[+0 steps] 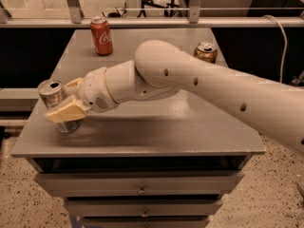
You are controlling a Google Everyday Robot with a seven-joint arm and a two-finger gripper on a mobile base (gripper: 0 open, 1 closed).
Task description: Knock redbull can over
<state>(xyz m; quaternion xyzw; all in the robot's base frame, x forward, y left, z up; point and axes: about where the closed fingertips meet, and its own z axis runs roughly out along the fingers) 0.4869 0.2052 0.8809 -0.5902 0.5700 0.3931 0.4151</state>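
Note:
The redbull can (pixel 53 93), slim and silver with a pull-tab top, stands near the left edge of the grey table (pixel 156 132), leaning slightly to the left. My gripper (pixel 61 101) is at the can, reaching in from the right. One yellow finger (pixel 66 112) lies across the front of the can's lower half. The other finger (pixel 72 84) shows just behind the can. The fingers are apart, with the can between them.
A red cola can (pixel 101 35) stands at the table's back left. A gold can (pixel 205 52) stands at the back right, behind my arm. Drawers (pixel 142 186) sit under the tabletop. A railing runs behind the table.

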